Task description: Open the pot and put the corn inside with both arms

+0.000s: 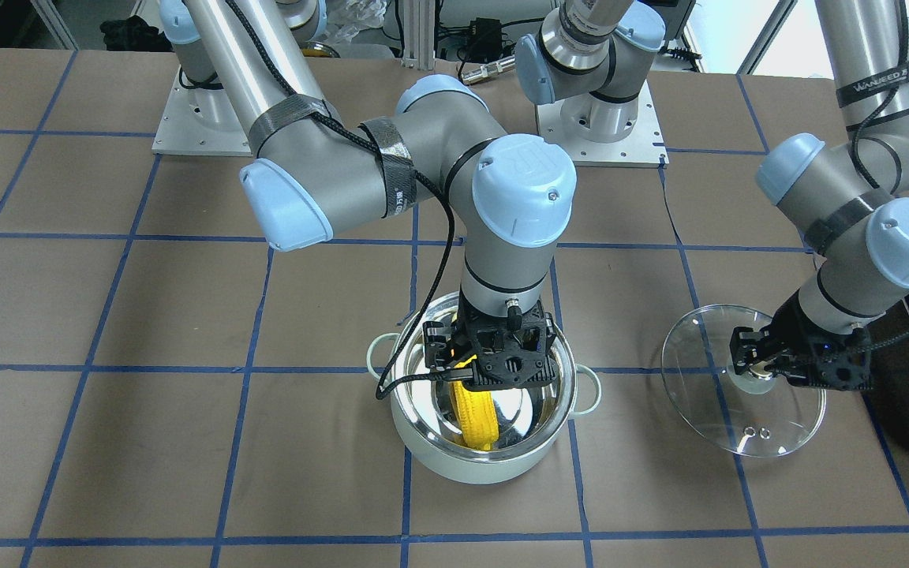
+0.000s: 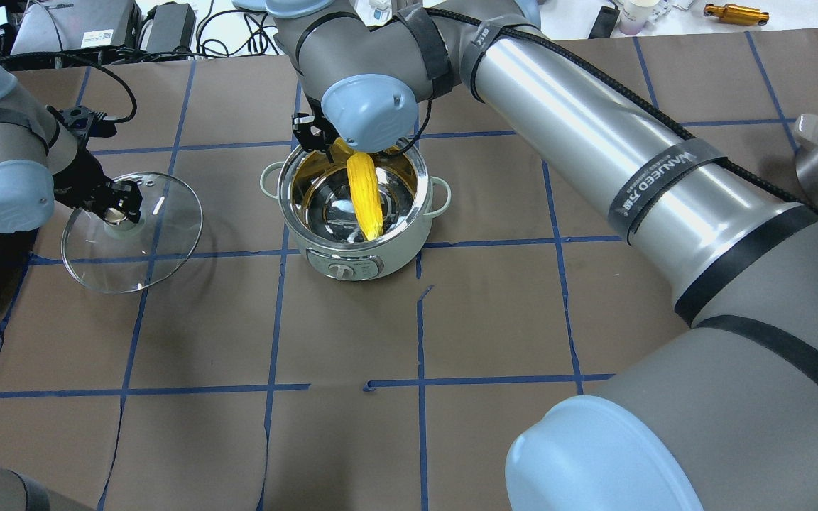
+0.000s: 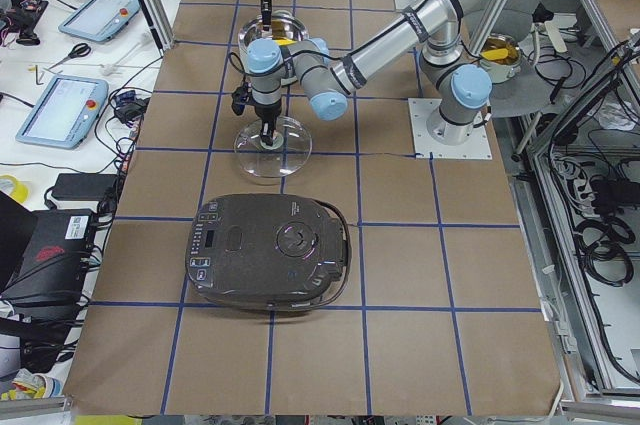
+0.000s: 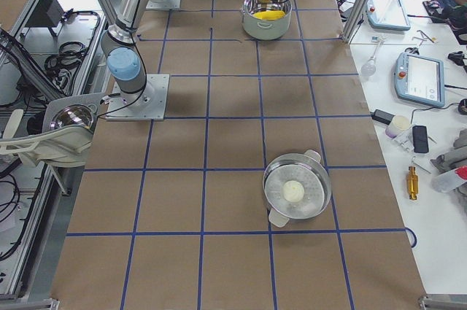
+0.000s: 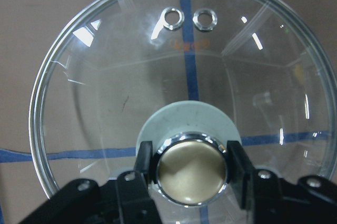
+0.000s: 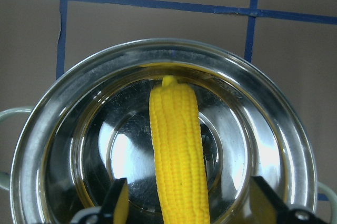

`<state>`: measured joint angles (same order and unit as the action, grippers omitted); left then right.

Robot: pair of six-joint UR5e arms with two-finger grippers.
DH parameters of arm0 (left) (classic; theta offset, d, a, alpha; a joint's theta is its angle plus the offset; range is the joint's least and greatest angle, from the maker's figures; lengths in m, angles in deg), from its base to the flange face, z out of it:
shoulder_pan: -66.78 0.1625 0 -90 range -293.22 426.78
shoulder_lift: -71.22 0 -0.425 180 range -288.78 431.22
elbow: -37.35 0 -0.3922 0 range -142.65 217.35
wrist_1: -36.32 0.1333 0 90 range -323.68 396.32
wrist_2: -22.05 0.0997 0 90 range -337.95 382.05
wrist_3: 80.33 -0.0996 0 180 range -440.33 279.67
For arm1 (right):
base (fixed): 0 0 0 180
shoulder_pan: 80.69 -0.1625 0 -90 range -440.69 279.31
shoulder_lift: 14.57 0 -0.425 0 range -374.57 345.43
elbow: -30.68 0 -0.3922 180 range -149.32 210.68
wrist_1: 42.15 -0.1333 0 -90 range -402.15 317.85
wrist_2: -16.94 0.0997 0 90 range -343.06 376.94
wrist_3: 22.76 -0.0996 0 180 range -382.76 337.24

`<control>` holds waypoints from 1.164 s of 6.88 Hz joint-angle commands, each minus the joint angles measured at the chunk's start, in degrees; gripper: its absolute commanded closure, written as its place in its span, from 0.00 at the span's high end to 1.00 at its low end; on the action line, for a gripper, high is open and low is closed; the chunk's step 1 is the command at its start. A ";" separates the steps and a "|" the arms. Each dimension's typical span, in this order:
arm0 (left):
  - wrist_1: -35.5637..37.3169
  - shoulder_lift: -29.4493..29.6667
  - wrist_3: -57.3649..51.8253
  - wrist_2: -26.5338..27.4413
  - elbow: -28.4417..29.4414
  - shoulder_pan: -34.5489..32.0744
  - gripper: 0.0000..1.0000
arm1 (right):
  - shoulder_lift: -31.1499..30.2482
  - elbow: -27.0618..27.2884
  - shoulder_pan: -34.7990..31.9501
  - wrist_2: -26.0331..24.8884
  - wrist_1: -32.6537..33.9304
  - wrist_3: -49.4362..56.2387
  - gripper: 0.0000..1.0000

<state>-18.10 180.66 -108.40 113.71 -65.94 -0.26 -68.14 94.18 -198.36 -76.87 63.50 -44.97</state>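
Right tool (image 1: 499, 371) sits low over the open pot (image 2: 352, 259), fingers still above the rim. Its fingers (image 6: 117, 198) are spread apart with the corn (image 2: 365, 195) running between them, and the wrist view shows a gap on each side of the cob, so nothing's pinched. The corn is inside the pot on a slant, narrow tip down by the shiny inner wall and fat end up near the tool.

Left tool (image 5: 191, 168) is clamped on the knob (image 5: 192, 176) of the glass lid (image 2: 146, 255), one finger on each side of it. The lid is off the pot, well apart to its left in the overhead view, and tilted. I can't tell if its edge is touching the bench (image 2: 494, 312).

Further left past the lid there's a black appliance (image 3: 270, 250), and far off to the right a steel pan (image 4: 295, 190) with something white in it.
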 commanded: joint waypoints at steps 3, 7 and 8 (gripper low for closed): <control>-0.08 0.87 -0.58 -0.08 -1.20 -0.38 0.23 | -6.53 1.36 4.53 -0.23 -3.84 0.95 1.00; 0.10 0.69 0.03 0.54 -1.47 0.06 0.33 | -23.53 16.09 16.90 -0.06 -7.02 5.13 1.00; 0.10 0.69 0.12 0.54 -1.47 -0.02 0.33 | -28.65 20.83 20.26 0.03 -8.17 12.21 1.00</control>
<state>-18.00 181.37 -108.41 114.21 -67.39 -0.28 -90.02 109.16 -182.79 -77.07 56.82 -39.45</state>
